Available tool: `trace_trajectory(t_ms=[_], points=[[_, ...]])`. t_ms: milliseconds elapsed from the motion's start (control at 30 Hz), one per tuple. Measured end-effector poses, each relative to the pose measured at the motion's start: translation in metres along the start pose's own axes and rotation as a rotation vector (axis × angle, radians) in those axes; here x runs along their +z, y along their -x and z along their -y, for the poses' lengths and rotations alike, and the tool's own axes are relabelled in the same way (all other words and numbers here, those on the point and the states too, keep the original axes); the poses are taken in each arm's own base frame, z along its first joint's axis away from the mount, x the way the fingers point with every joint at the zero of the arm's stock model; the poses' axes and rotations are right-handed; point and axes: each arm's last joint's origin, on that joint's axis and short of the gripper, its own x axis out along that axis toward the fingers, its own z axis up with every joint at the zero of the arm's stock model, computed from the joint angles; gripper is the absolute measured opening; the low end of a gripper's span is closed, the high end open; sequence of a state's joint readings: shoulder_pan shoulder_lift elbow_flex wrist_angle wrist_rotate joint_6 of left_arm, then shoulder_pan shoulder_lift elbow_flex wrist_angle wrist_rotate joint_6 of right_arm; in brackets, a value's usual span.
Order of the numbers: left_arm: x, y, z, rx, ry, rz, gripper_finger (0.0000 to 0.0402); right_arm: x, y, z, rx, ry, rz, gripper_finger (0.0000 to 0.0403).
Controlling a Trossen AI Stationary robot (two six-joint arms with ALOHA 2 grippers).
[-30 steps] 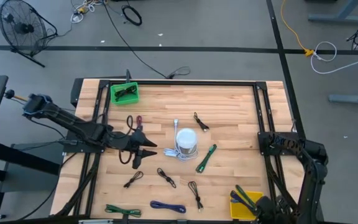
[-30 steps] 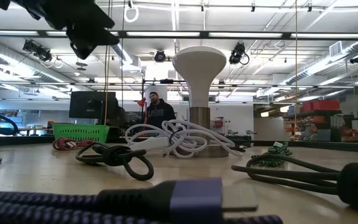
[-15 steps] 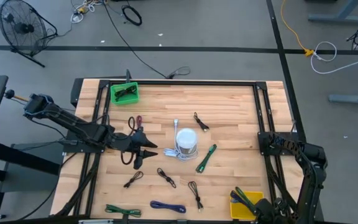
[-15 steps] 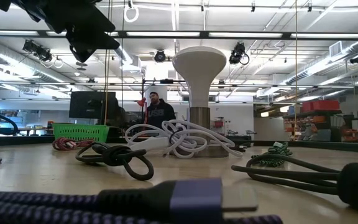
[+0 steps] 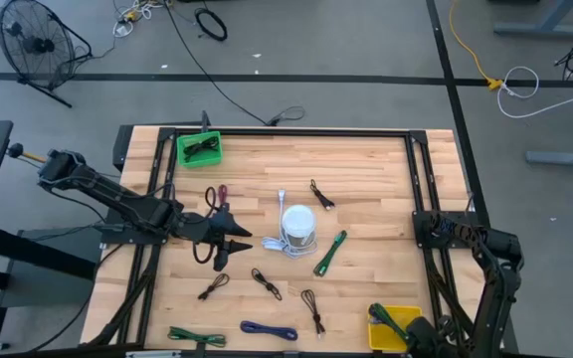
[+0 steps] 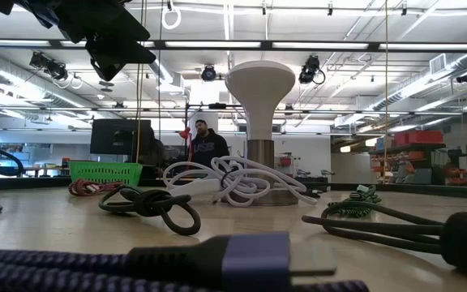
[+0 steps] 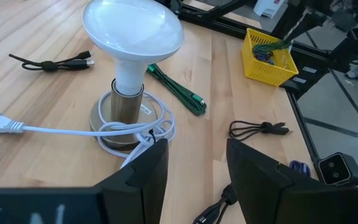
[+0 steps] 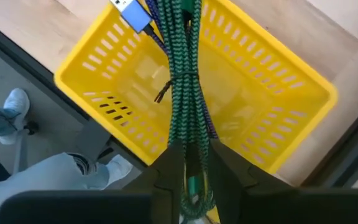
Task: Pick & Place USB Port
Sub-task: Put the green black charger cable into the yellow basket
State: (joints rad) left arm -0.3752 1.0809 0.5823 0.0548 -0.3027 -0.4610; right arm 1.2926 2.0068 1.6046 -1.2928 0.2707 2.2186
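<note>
My right hand (image 8: pixel 188 163) is opening to let go of the green braided USB cable (image 8: pixel 182 81), hanging lengthwise straight over the yellow basket (image 8: pixel 123 53) at the desk's near right corner, so I'd finish the release.

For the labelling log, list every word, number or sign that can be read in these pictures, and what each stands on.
No text can be read in full in any view.
Pale marks on the housing behind the left hand: cut off at the picture's edge and blurred, not readable.
Small tag on the white lamp cord: too small to read.
</note>
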Motion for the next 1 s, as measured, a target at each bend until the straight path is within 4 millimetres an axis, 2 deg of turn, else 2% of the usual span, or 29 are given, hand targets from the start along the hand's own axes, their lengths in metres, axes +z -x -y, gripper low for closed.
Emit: trace_trajectory(t_ms=[167,333,567,1000], points=[[0.0,0.0,0.0,0.0,0.001,0.001,0.0169,0.0,-0.005,0.006,-0.084,0.0,-0.034,0.0078],[0.0,0.0,0.0,-0.001,0.004,0.002,0.0169,0.008,0.003,0.01,-0.083,-0.01,-0.008,0.0069],[0.0,0.0,0.0,-0.001,0.007,0.001,0.0169,0.01,0.004,0.007,-0.045,0.001,0.006,0.0055],[0.0,0.0,0.001,-0.004,0.006,0.0,0.0169,0.014,0.001,-0.003,-0.005,-0.003,-0.032,0.0055]])
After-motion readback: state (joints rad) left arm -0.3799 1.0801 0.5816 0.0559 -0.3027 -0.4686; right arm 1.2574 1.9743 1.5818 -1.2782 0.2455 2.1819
